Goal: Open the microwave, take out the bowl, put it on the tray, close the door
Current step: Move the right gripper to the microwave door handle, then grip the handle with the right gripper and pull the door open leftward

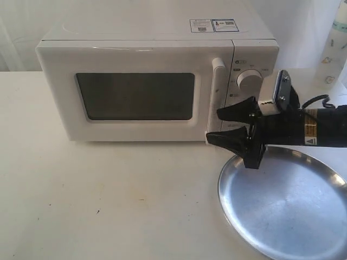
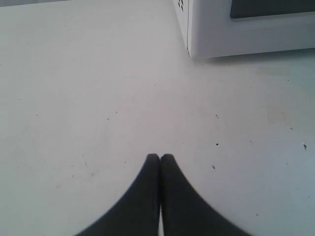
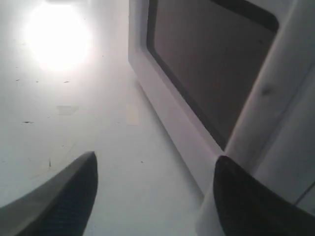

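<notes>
- Standing spread wide and empty: black right gripper, at the foot of the tall white bar handle of the large white boxy microwave.
- Best method, by judgement: hook one finger behind the bar, clamp, then pull along the hinge arc.
- White dark-windowed door: shut.
- Small bowl: unseen, presumably inside the microwave.
- Round shiny silver metal tray: before the microwave, under the right arm.
- Black left gripper: pinched together, empty, over the white table off the microwave's corner.

stickers on the microwave top (print too small) are unreadable.
</notes>
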Tool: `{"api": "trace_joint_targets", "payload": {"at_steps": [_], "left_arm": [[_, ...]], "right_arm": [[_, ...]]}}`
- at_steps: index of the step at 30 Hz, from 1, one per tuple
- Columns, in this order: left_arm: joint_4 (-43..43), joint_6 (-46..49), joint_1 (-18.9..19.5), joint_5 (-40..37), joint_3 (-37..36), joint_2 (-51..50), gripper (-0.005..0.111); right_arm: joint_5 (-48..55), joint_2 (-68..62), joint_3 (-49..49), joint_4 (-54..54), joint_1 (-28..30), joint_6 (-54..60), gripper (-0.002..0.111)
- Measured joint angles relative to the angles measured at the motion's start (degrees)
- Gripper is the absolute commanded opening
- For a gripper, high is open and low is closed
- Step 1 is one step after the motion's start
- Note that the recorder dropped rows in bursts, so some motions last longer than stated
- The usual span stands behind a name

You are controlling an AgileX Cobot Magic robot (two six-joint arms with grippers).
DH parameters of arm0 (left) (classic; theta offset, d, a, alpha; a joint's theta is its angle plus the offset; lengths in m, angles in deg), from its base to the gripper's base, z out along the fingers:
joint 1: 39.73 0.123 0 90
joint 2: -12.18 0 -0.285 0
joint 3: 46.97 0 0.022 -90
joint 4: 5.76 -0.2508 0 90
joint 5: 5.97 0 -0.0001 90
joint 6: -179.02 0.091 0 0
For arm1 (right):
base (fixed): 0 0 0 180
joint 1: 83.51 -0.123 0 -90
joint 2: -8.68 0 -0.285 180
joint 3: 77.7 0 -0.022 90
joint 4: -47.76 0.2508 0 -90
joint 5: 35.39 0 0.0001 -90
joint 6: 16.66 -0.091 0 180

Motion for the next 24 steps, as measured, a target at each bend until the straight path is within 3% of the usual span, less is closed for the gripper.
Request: {"api": "trace_joint_targets", "payload": {"at_steps": [5, 10, 14, 24], "left_arm": [[0.0, 0.0, 0.0, 0.0, 0.0, 0.0, 0.0], [0.0, 0.0, 0.0, 0.0, 0.0, 0.0, 0.0], [0.0, 0.0, 0.0, 0.0, 0.0, 0.0, 0.0], [0.0, 0.0, 0.0, 0.0, 0.0, 0.0, 0.0]], "right_arm": [[8.6, 0.7, -0.1, 3.5, 0.1, -2.0, 0.062], [1.6, -3.3, -0.1, 13.6, 0.1, 0.5, 0.062], [-2.2, -6.6, -0.1, 14.5, 0.1, 3.8, 0.062], [-1.3, -6.9, -0.2, 18.5, -5.8, 10.1, 0.059]]}}
